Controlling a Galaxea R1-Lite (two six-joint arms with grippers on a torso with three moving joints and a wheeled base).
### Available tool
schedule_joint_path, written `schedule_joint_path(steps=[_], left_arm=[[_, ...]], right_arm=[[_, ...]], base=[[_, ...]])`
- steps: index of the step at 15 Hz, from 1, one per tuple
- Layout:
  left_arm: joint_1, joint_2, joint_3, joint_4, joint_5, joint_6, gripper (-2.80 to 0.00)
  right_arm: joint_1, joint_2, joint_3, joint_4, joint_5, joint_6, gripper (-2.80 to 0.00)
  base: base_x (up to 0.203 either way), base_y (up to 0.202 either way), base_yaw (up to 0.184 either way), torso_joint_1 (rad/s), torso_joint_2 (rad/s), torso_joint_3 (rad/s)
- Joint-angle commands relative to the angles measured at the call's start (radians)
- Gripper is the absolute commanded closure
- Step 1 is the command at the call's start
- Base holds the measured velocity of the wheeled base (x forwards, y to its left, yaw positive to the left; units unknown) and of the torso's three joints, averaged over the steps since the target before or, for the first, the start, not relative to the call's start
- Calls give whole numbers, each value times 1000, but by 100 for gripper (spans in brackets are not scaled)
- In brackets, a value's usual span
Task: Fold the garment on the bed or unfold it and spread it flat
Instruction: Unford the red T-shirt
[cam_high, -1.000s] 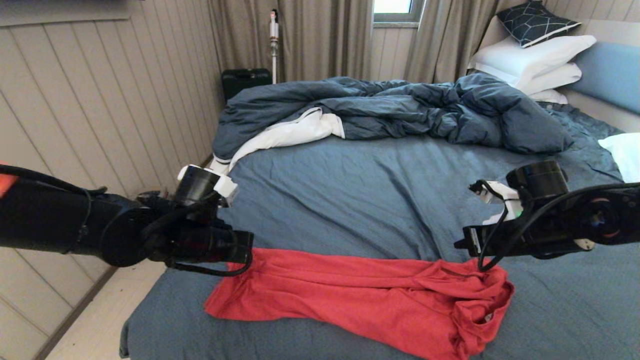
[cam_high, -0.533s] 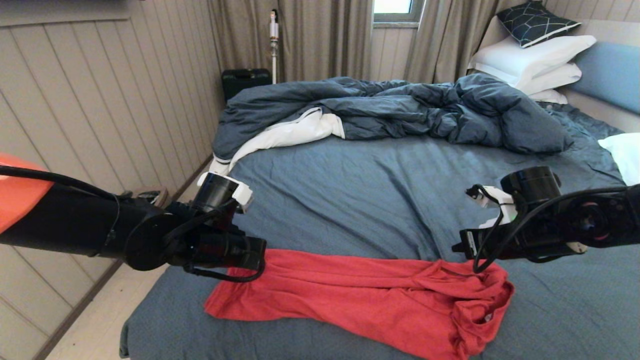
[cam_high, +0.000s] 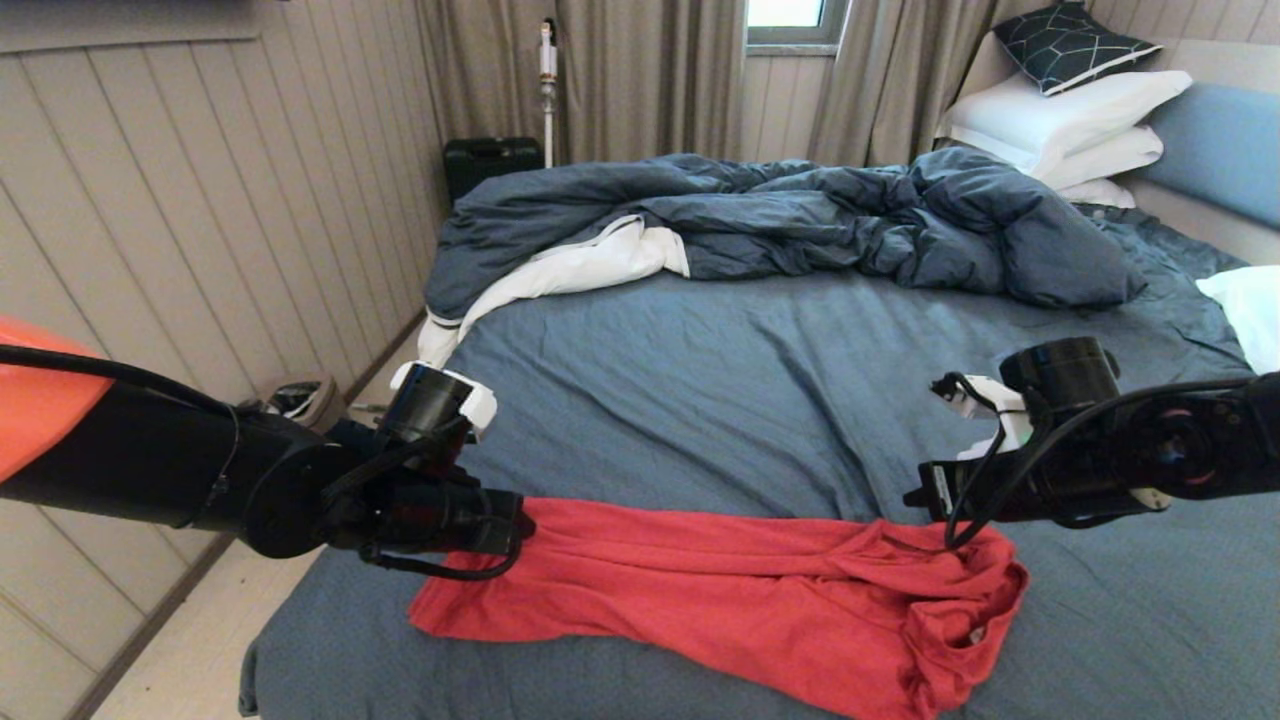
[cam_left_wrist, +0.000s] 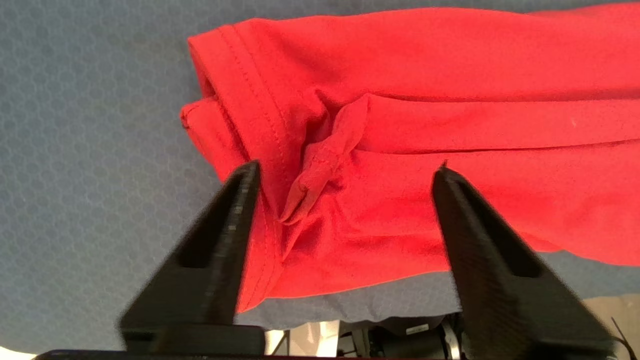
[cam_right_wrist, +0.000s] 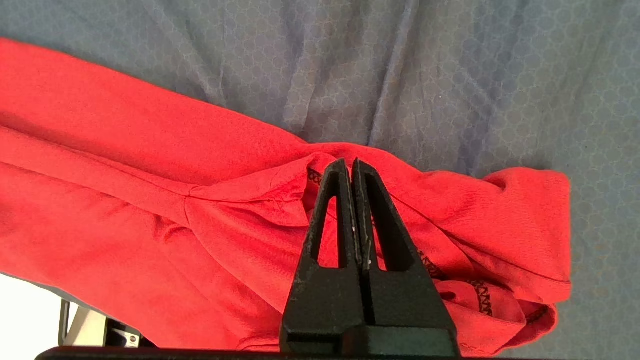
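Red cotton T-shirt (cam_high: 720, 590) bunched in a band along the blue-sheeted bed's (cam_high: 700, 380) near edge, left gripper (cam_left_wrist: 345, 172) spread wide over its hem, holding nothing, right gripper (cam_right_wrist: 350, 167) pinched shut at the collar end, apparently to stretch it flat

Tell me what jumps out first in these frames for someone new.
The red T-shirt, bunched into a long band across the near edge of the bed. The left gripper sits over its hemmed end with fingers spread apart and nothing held, while the right gripper is shut over the crumpled collar end. Behind lies a rumpled dark blue duvet.
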Motion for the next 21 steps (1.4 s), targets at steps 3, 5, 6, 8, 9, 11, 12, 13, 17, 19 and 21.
schedule_joint_path(steps=[3,5,6,8,9,11,12,13,17,19,21], left_arm=[[-1,-6,21,-1,-1,-4,-280],[-13,-7,22,-1,-3,-4,-280],[-15,-5,21,-1,-4,-4,-280],[-17,7,16,-3,-4,-6,-280],[-17,10,11,-3,-4,-6,-280],[-17,19,5,-3,-4,-4,0],[-17,24,2,-9,-3,-4,0],[-17,28,1,-18,-3,-4,0],[-15,36,-3,-20,-3,-4,0],[-12,36,-21,-20,-1,-4,0],[3,36,-47,-20,-1,-9,0]], right_arm=[[-1,3,0,-1,3,0,0],[-1,5,0,-1,3,0,0],[-1,5,-1,-1,3,0,0],[-1,5,-1,-3,3,0,0],[-1,6,-1,-3,3,0,0],[-1,15,-3,-3,3,0,0],[-1,17,-3,-3,3,0,0],[-1,17,-3,-3,3,0,0],[-1,29,0,-24,1,0,0],[-1,28,0,-24,1,0,0],[-3,29,2,-25,1,0,0]], base=[[0,0,0,0,0,0],[0,0,0,0,0,0],[0,0,0,0,0,0],[0,0,0,0,0,0],[0,0,0,0,0,0],[0,0,0,0,0,0],[0,0,0,0,0,0],[0,0,0,0,0,0],[0,0,0,0,0,0],[0,0,0,0,0,0],[0,0,0,0,0,0]])
